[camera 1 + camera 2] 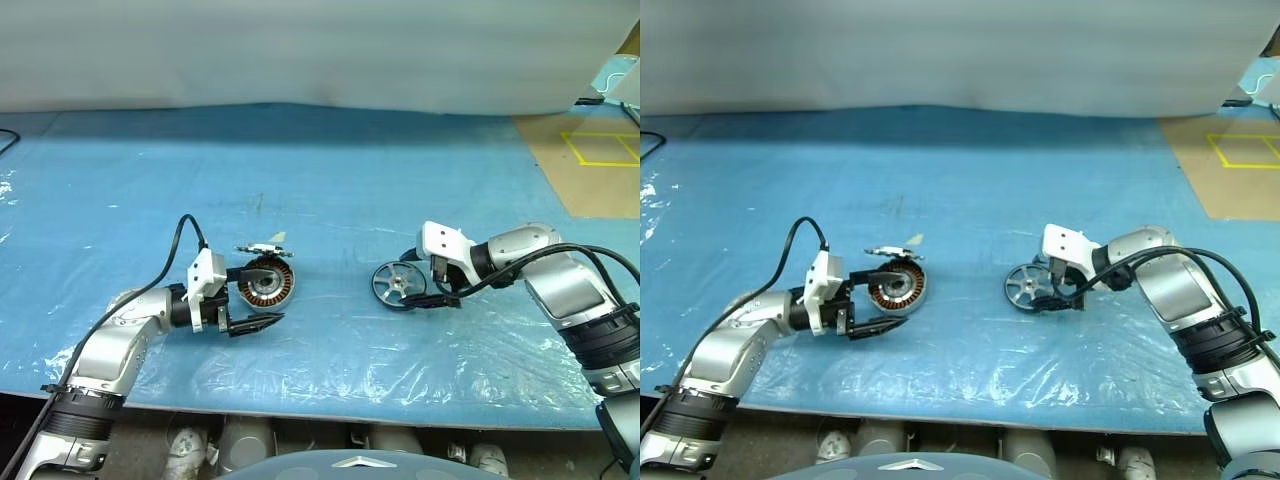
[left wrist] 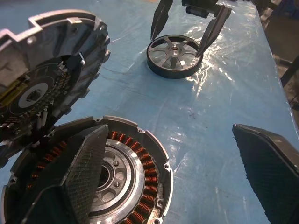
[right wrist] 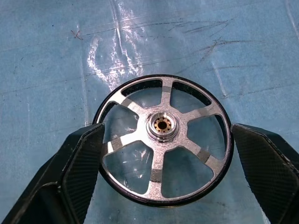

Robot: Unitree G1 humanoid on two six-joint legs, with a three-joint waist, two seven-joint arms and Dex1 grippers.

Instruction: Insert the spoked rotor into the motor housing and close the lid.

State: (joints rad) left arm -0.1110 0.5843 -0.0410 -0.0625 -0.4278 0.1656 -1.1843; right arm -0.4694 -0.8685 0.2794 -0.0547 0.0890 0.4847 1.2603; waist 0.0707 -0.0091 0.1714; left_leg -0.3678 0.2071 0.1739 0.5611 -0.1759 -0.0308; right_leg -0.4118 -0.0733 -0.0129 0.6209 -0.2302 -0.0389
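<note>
**Rotor bracketed by the right gripper, not yet clamped; housing waiting open at the left**

The spoked rotor (image 3: 162, 140) is lying flat on the blue table cover (image 1: 330, 180), hub axis pointing up, so it has no long axis to favour; what matters is the rim diameter between the fingers. The right gripper (image 1: 431, 293) is sitting directly over it with its jaws spread wide, one finger standing outside each side of the black rim. In the right wrist view a sliver of blue is showing between the rim and the right-hand finger; the other finger overlaps the rim's edge there, and contact cannot be confirmed. Judgement: nothing is gripped at present, and a straight closure across the rim looks to be the coming move.

The motor housing (image 1: 266, 284) is resting well to the rotor's left, copper windings facing up, with the lid (image 2: 51, 74) standing raised on its hinge. The left gripper (image 1: 250, 302) is also released, one finger lying over the housing's edge, the other off to the side. The right arm is plainly the nearer to the rotor.

The head views are giving the separation between rotor and housing. The left wrist view is adding the lid's ribbed inner face and the far gripper's fingertips (image 2: 212, 32) straddling the rotor; the right wrist view alone is showing the rim clearance.
</note>
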